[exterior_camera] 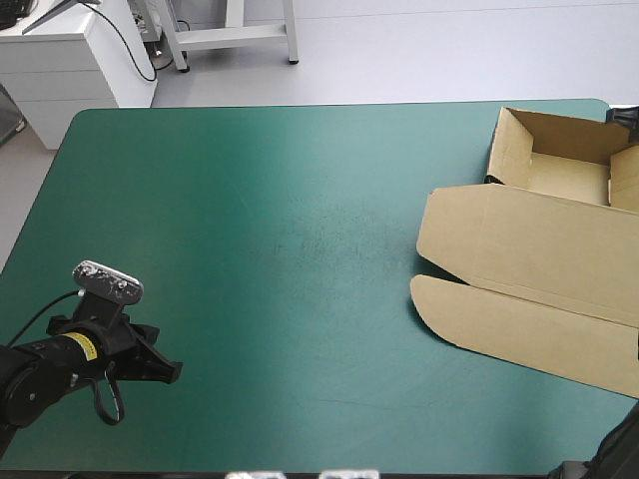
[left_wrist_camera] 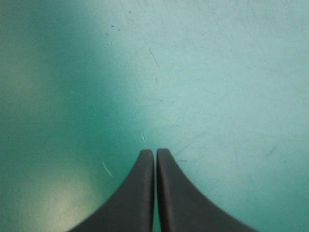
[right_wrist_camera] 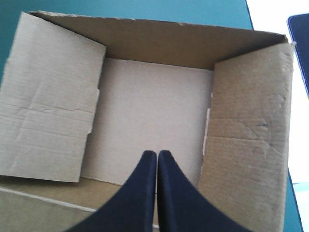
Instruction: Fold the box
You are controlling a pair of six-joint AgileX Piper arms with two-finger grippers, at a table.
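The big table [exterior_camera: 250,249] has a teal-green cover, and most of it is bare. The box [exterior_camera: 529,259] lies far over on the right side, up by the far right corner. Part of it runs off past the right side of the high view. It is an open tray with its lid lying flat. The tray [exterior_camera: 559,165] is the far part. The lid [exterior_camera: 519,235] stretches from the tray toward the near edge of the table and ends in a rounded flap [exterior_camera: 509,324]. So the long way of the box goes from far to near, leaning a little to the right.

The right gripper [right_wrist_camera: 157,153] is the one close to the box. It hangs right over the tray and points down at the tray floor [right_wrist_camera: 149,111]. The far wall [right_wrist_camera: 159,41] is ahead of it, and there is a side wall [right_wrist_camera: 248,130] on one side and a side flap [right_wrist_camera: 48,101] on the other. Its black fingers are pressed together and hold nothing.

The left gripper [left_wrist_camera: 155,152] is well apart from the box, low by the near left corner. Only the cover is under it. Its fingers are pressed together too, and they are empty.

I think the right arm should do the next bit, since the box is right under it, while the left arm would have to cross the whole table
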